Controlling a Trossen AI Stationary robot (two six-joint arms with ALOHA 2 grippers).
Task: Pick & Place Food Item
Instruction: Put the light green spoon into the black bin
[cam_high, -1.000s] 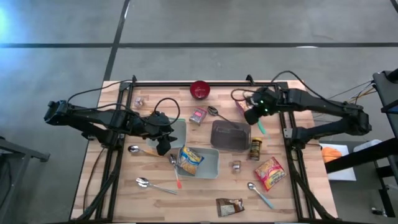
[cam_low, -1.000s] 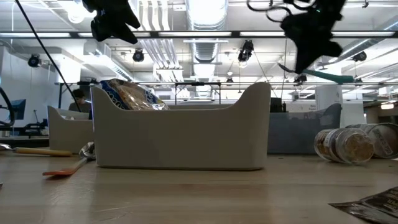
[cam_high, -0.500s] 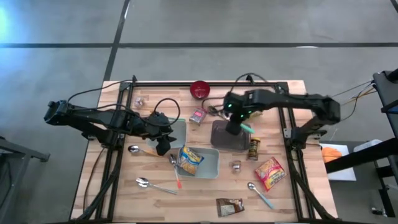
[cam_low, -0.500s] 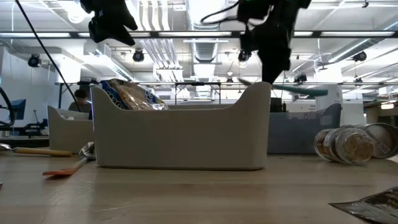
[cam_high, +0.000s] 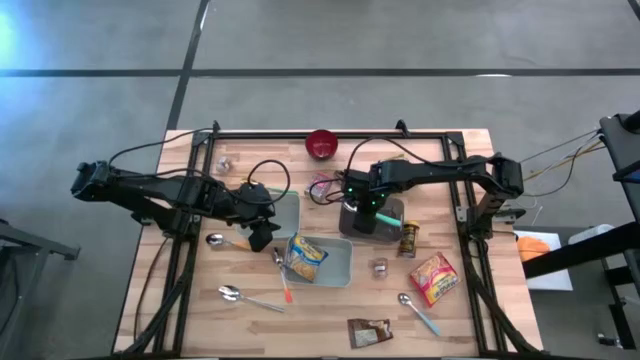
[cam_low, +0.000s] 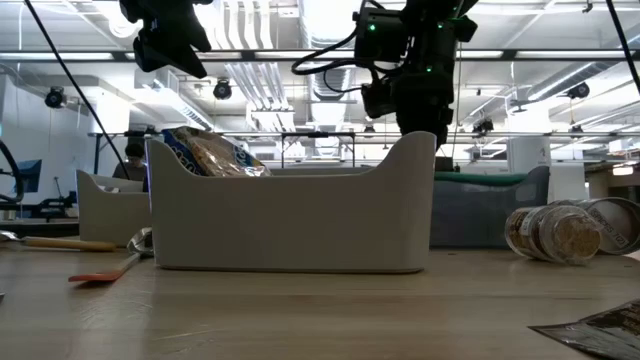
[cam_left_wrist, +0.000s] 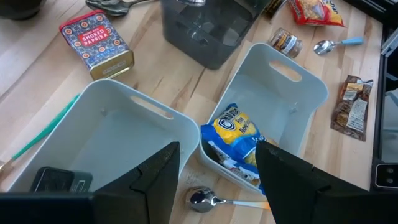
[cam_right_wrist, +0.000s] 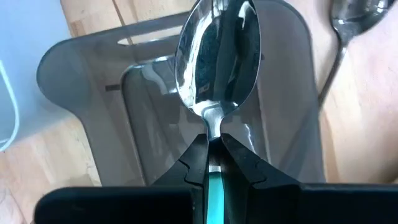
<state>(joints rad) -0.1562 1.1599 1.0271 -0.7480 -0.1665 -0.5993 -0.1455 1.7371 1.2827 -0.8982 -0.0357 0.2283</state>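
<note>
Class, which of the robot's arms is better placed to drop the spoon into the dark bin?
The right: its fingers already grip the teal-handled spoon above the dark bin.

Two dark, slender jointed arms with looping black cables — a green light glowing on the right arm (cam_high: 420, 176) near the smoky bin (cam_high: 385, 228); left arm (cam_high: 170, 192) unlit, matte black.

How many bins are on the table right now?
3: a pale bin by the left gripper, a second pale bin holding a chip bag, a dark bin below the right gripper's spoon. None seems hidden.
</note>
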